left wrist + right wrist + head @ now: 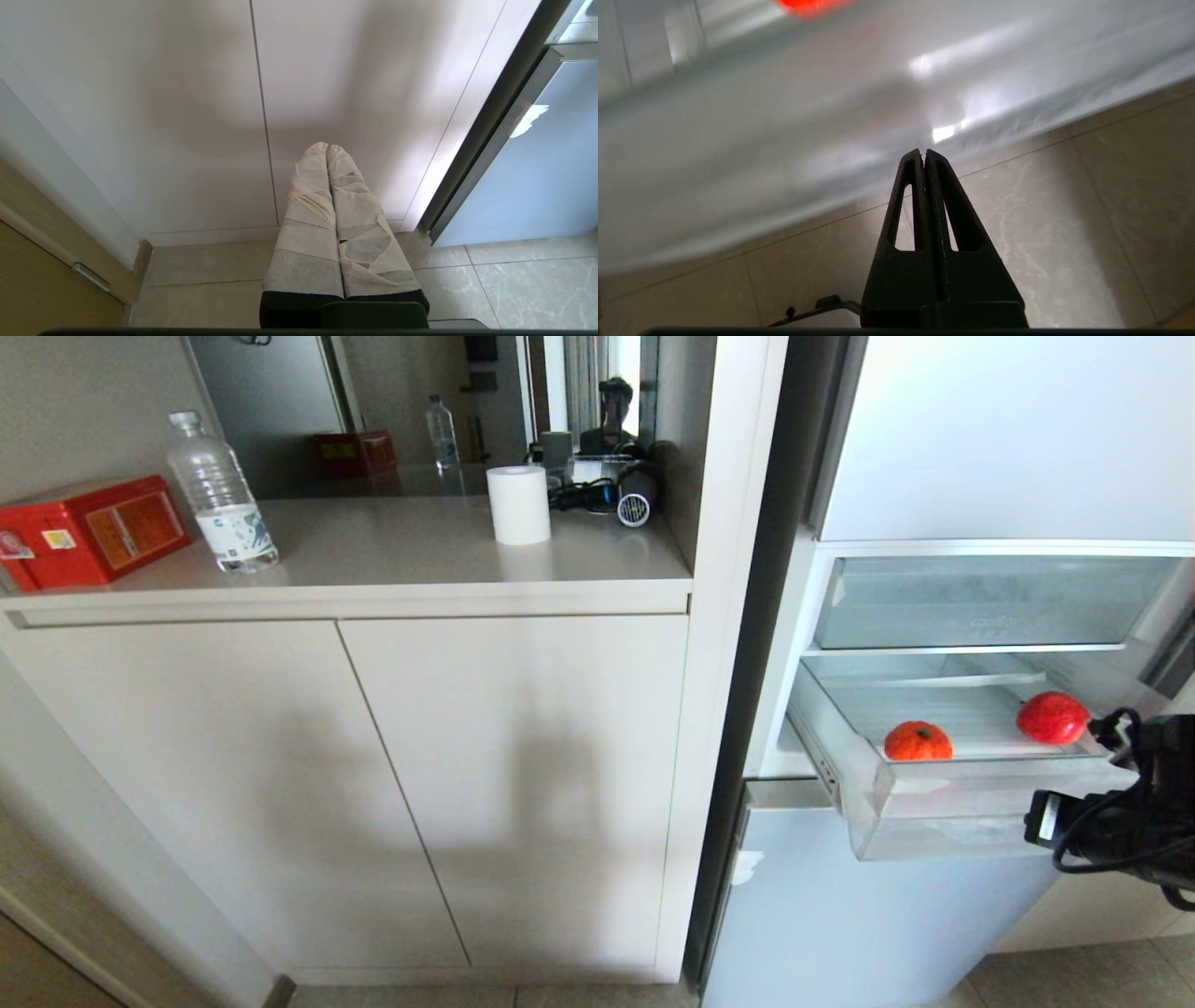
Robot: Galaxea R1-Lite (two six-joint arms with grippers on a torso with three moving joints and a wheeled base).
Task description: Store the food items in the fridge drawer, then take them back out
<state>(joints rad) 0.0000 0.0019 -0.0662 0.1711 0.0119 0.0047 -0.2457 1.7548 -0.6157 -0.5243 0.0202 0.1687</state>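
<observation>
A wide, shallow clear plastic fridge drawer (971,803) with a frosted front lip stands pulled out of the open white fridge (1008,439), and two food items sit on its ribbed floor. A small orange-red tangerine-like fruit (919,742) with a dark stem spot rests near the front lip toward the drawer's left, while a round, glossy red fruit (1053,717) lies farther right and a little deeper in, well apart from the first. Above the drawer sits a shorter clear bin (980,602) with faint embossed lettering.

The right gripper (924,154), its bare black fingers pressed together and holding nothing, points at the underside of the drawer's front lip over the pale tiled floor (1064,233); whether the tips touch the plastic cannot be told. In the head view the black right arm (1130,803) with its looping cables shows at the drawer's right front corner.

The left gripper (327,148), fingers wrapped in beige tape and closed on each other with nothing between them, hangs before the cream cabinet doors (187,116), away from the fridge.

On the beige countertop (401,551) stand a red box (89,530), a clear water bottle (219,495), a white paper roll (519,504) and a hair dryer (616,497).
</observation>
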